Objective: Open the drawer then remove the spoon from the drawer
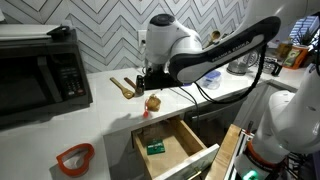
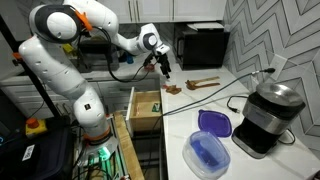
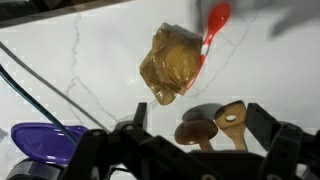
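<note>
Hangs over the counter (image 3: pixel 60 70) with the gripper (image 3: pixel 198 120) jaws spread wide and empty, the spoon (image 3: pixel 170 65) lying at 1 o'clock in the wrist view, long axis seemingly 7-to-1, already outside the open drawer (image 1: pixel 185 135).

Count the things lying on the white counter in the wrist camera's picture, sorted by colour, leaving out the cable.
Dark brown wooden utensils: 1
Light tan wooden utensils: 1
Light tan rounded item: 1
Red elongated item: 1
Purple plastic lid: 1
Total: 5
</note>
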Robot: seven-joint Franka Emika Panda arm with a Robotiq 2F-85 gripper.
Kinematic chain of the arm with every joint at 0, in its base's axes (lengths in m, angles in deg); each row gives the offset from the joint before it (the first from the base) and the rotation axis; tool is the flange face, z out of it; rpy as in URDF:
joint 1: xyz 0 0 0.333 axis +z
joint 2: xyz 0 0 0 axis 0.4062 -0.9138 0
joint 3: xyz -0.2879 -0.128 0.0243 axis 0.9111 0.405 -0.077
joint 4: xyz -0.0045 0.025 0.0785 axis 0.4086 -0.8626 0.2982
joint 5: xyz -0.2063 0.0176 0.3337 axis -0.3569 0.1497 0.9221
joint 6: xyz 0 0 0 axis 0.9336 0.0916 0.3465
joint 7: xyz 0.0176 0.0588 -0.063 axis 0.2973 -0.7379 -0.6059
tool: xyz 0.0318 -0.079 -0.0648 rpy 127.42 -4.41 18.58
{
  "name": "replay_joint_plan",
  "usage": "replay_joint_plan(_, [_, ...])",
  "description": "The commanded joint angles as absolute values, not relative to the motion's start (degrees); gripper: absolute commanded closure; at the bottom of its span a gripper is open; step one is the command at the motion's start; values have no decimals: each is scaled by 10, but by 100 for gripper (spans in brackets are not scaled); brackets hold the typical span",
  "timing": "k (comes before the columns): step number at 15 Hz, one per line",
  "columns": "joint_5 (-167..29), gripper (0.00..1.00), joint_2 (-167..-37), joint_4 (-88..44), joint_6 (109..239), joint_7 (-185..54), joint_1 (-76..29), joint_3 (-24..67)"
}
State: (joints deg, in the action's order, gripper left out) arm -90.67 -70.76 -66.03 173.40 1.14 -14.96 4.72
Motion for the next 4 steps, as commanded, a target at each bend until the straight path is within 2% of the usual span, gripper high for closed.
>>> replay_joint_plan(1, [-902,0,-709,-660,1735,8,-164,34])
replay_joint_plan(4, [-902,0,-711,-660,1735,8,-165,34])
